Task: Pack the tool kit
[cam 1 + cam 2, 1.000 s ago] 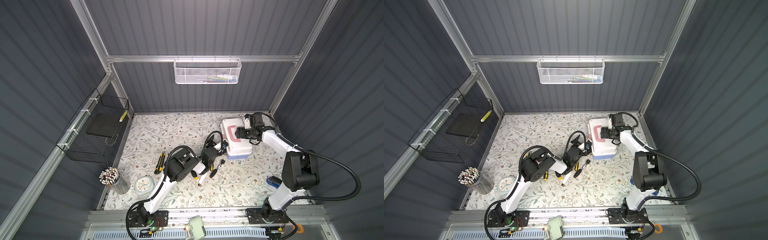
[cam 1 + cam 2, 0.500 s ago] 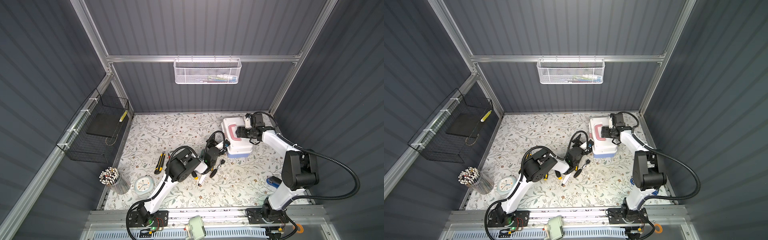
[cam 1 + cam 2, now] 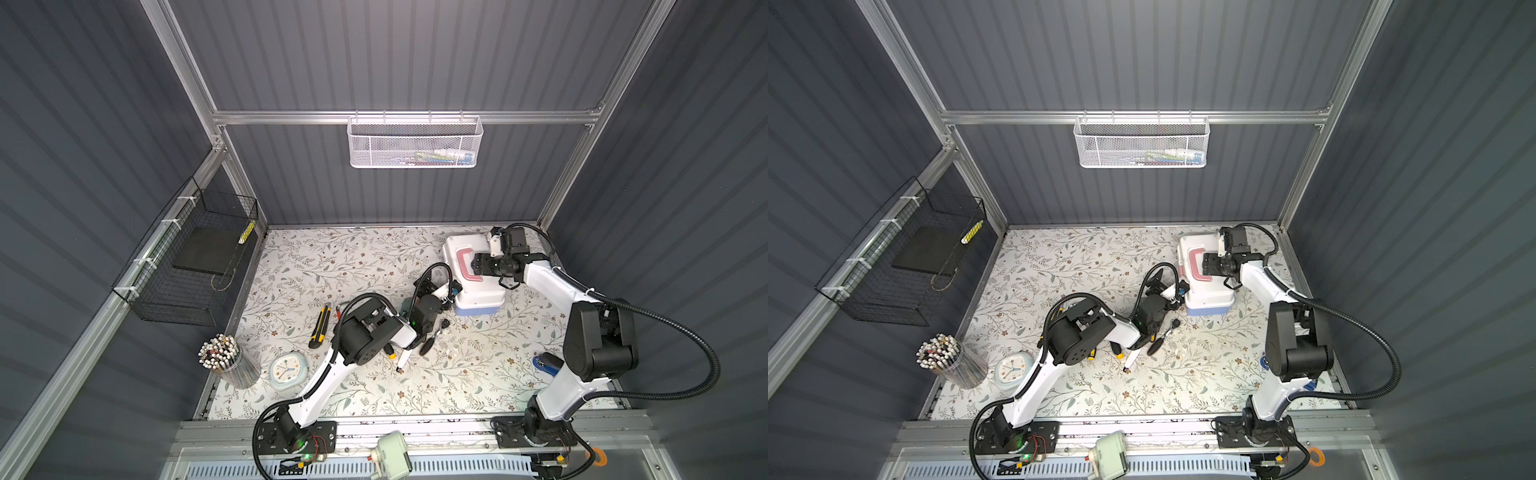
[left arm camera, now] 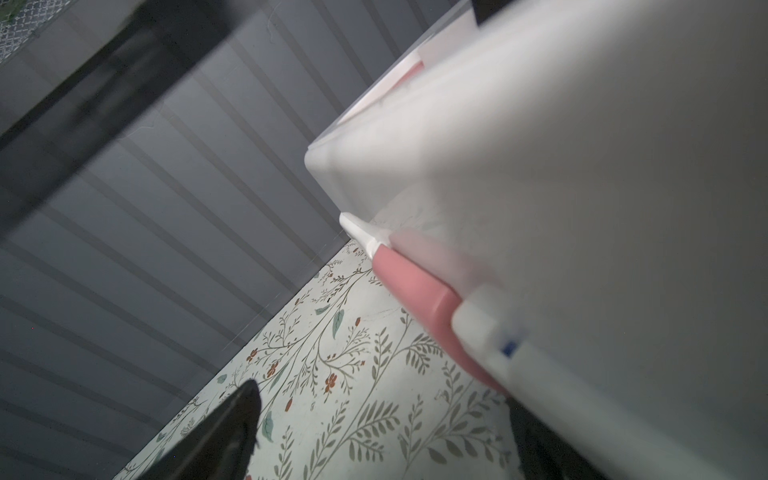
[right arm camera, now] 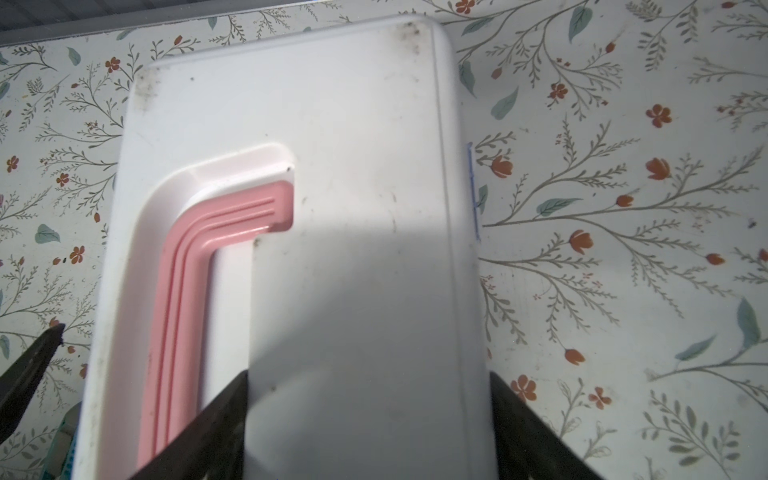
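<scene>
— where do we find everything, left to right?
— the yellow utility knife lies at 9 o'clock on the floral table, well apart from the kit. next we see the left gripper at the kit's 8 o'clock side, fingers spread wide and released, with the pink latch just ahead of them.
— and the kit itself?
— the tool kit stands closed at 2 o'clock on the table.
— the right gripper?
— over the white lid, fingers wide apart, one across the pink handle, one at the lid's edge. we cannot tell whether it clamps the lid.
</scene>
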Controlling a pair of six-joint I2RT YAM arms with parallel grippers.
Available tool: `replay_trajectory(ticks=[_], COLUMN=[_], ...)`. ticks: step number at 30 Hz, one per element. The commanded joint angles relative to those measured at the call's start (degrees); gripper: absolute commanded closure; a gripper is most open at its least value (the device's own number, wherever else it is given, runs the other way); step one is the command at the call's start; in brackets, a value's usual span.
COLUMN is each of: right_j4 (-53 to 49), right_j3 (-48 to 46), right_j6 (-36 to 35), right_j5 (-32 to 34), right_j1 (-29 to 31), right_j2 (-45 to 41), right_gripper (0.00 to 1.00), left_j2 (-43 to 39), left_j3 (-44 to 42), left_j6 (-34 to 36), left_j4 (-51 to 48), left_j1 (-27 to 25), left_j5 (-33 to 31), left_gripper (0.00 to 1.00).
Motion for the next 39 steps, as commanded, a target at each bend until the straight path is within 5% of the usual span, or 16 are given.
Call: replay_trajectory(ticks=[1,15,25,39], right_j4=[-15.1,-14.8,-14.4,-13.7], right_j3=[-4.9,-5.3,-4.2,-2.1], right_j6=[-3.6,-3.8,-3.0,-2.4], right_j5=[0.9,1.2,0.0,-3.5], right_j1=[1.5,1.5,1.4,1.4], right_j2=[5.0,5.1,5.1,5.3], right_gripper=[0.58,0.59,0.57,0.52], left_j2=[1.0,0.0,-1.0,-6.4], left_j3=[1.8,1.4,-0.8,-4.9], left_j6=[1.0,2.0,2.0,1.1], left_j4=[2.3,2.7,3.0,0.3], left_j1=[-0.4,-0.4,-0.5,-0.6], left_j5=[-2.4,-4.4,-2.8,-3.0], left_gripper=[0.08,0.14,0.0,0.0])
